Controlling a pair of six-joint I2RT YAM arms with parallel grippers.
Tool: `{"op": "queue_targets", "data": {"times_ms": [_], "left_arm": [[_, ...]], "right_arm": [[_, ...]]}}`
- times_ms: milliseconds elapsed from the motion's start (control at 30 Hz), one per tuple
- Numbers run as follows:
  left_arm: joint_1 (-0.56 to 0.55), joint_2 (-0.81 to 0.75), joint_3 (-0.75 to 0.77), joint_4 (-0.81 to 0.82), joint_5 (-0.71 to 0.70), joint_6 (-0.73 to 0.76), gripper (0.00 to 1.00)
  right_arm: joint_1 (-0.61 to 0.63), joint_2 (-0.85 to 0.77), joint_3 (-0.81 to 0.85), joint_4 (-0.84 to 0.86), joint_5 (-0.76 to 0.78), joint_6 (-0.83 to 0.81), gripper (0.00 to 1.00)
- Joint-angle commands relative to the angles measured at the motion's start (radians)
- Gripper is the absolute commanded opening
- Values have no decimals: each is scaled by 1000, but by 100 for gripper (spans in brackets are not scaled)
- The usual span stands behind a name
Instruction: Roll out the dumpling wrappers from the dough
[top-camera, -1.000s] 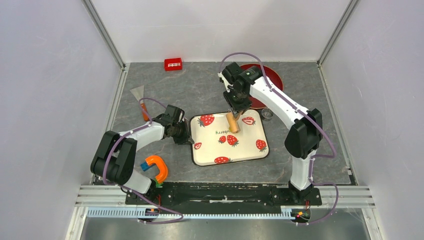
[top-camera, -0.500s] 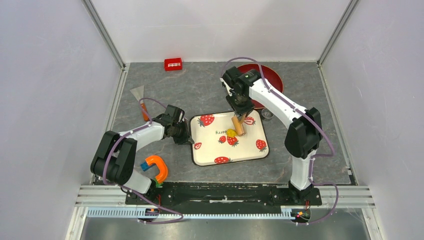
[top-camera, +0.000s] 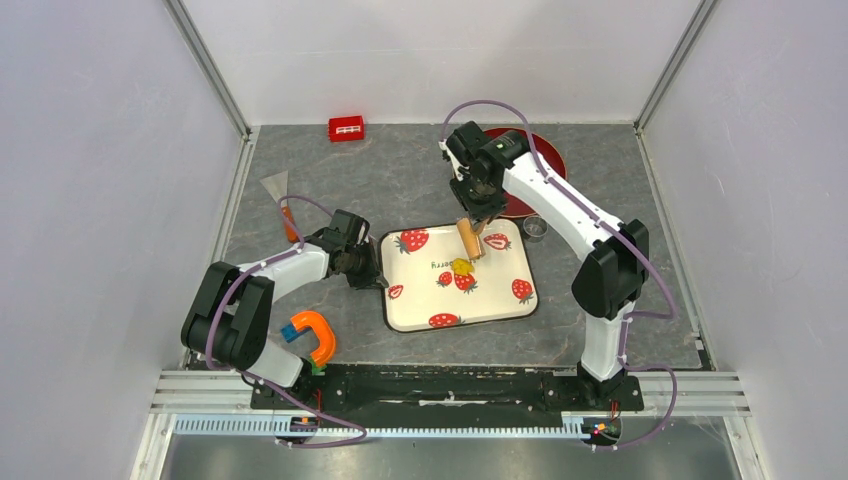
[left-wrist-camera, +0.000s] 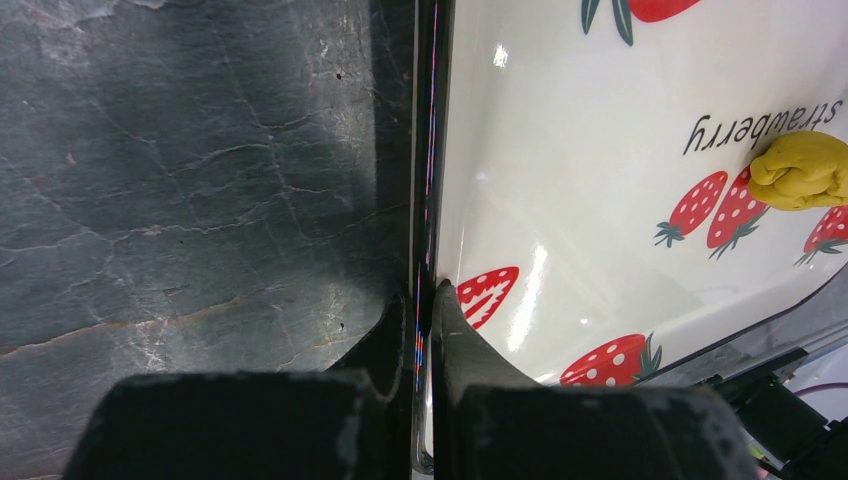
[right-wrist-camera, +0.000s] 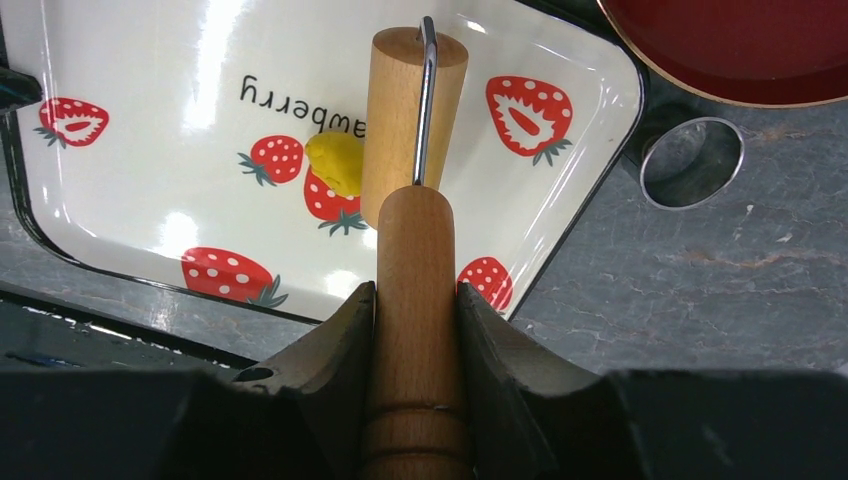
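Note:
A thumb-sized lump of yellow dough (top-camera: 461, 266) (left-wrist-camera: 803, 170) (right-wrist-camera: 337, 162) lies near the middle of the white strawberry tray (top-camera: 420, 292) (left-wrist-camera: 560, 150) (right-wrist-camera: 140, 60). My right gripper (top-camera: 478, 214) (right-wrist-camera: 416, 292) is shut on the handle of a tan wooden roller (top-camera: 468, 240) (right-wrist-camera: 402, 110). The roller's drum hangs just beyond the lump and beside it. I cannot tell whether they touch. At the tray's left rim my left gripper (top-camera: 372, 272) (left-wrist-camera: 428, 296) is shut on the thin edge. No dumpling wrappers are in view.
A red plate (top-camera: 545, 160) (right-wrist-camera: 740, 50) sits behind the right arm, with a small metal ring (top-camera: 535, 227) (right-wrist-camera: 692, 162) next to the tray's far right corner. A red box (top-camera: 346, 128), an orange-handled scraper (top-camera: 282, 200) and an orange C-shaped tool (top-camera: 316, 336) lie at the left.
The right gripper has drawn the roller back toward the tray's far edge, uncovering the dough lump. The left gripper has kept its hold on the rim.

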Motion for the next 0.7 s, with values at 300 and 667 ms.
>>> {"op": "queue_targets", "data": {"times_ms": [300, 667], "left_arm": [[-34, 65, -23, -31, -69, -5, 2], [-36, 65, -24, -31, -71, -4, 2]], "right_arm": [[32, -41, 51, -11, -84, 0, 0], [70, -13, 16, -5, -65, -15, 0]]}}
